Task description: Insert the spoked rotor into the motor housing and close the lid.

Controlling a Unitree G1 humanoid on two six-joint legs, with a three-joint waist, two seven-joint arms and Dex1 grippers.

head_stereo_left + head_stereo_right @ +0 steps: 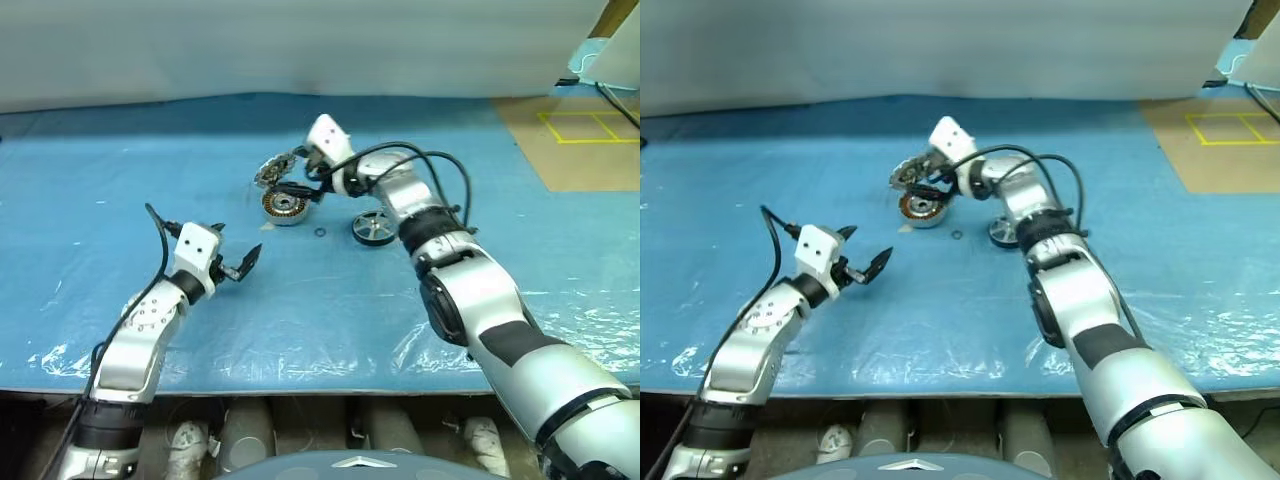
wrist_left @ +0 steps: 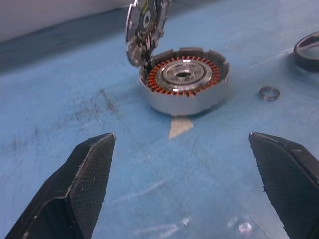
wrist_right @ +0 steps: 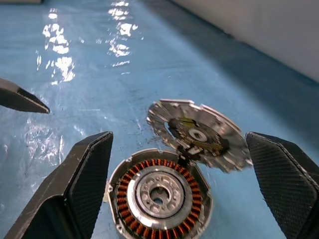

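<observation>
Now my right claw is spread wide apart and holds nothing; it hangs just above the housing, which sits on the blue surface. Inside the housing I see the ring of copper windings around a silver centre. The lid stands raised and tilted, joined to the housing at the far rim, so the housing is uncovered. The rotor lies flat on the surface, partly hidden behind my right arm, to the right of the housing and apart from it. Between them lies a small ring. My left claw is also spread apart and empty; it hovers over the surface, well apart from the housing and pointing toward it.
</observation>
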